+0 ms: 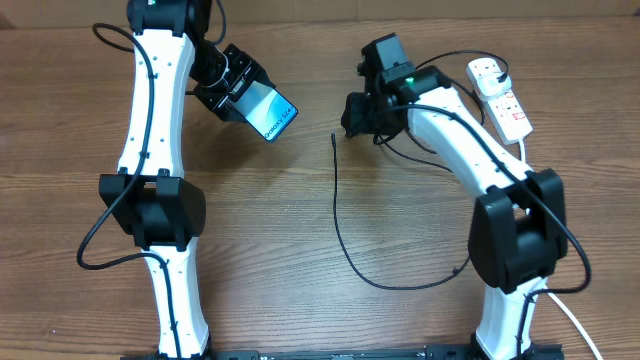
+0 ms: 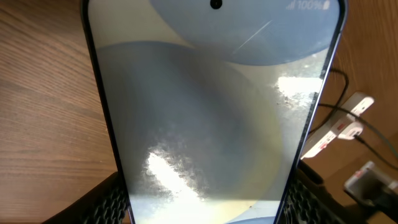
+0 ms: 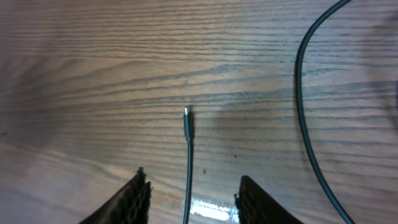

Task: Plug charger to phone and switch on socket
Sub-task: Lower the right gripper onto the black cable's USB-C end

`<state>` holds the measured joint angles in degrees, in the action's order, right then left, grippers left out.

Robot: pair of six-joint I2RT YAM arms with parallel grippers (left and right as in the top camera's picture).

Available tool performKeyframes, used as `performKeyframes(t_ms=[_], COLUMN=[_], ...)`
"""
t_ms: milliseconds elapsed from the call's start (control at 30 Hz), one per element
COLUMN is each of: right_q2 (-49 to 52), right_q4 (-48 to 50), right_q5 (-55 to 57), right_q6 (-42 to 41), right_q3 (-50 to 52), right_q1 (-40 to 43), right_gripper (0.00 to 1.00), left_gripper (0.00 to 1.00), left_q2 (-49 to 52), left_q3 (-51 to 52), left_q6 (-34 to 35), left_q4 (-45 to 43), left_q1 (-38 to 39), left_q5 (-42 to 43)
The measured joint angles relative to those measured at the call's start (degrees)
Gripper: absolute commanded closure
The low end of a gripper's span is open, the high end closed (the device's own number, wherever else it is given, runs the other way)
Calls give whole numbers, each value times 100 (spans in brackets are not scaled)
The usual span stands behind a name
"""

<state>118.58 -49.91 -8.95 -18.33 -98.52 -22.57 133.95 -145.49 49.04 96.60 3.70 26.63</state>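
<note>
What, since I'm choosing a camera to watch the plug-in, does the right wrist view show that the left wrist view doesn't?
Only right wrist: the charger, its tip lying on the wood between the open fingers of the right gripper, untouched. Only left wrist: the phone filling the frame, clamped in the left gripper, with the socket at the right edge. Both: the wooden table.

Glossy phone [image 2: 211, 124], grained wooden table [image 3: 93, 74]
</note>
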Motion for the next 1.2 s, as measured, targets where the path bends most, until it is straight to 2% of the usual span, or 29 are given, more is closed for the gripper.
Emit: performKeyframes(t_ms=[233,533,1200], right_q2=[251,435,1150], right_q4=[424,741,879], right_q5=[282,452,621], right_q6=[13,4,15], right_q3=[31,31,46], right_q1=[-234,-400,-595], right_gripper=[62,75,80], left_gripper=[96,96,96], left_q2=[0,0,0], left_q3=[-2,0,-2], left_q6=[356,553,614], left_q4=[-70,-214,-214], left_q1=[-280,-498,-525], left_q5=[-2,-4,-50])
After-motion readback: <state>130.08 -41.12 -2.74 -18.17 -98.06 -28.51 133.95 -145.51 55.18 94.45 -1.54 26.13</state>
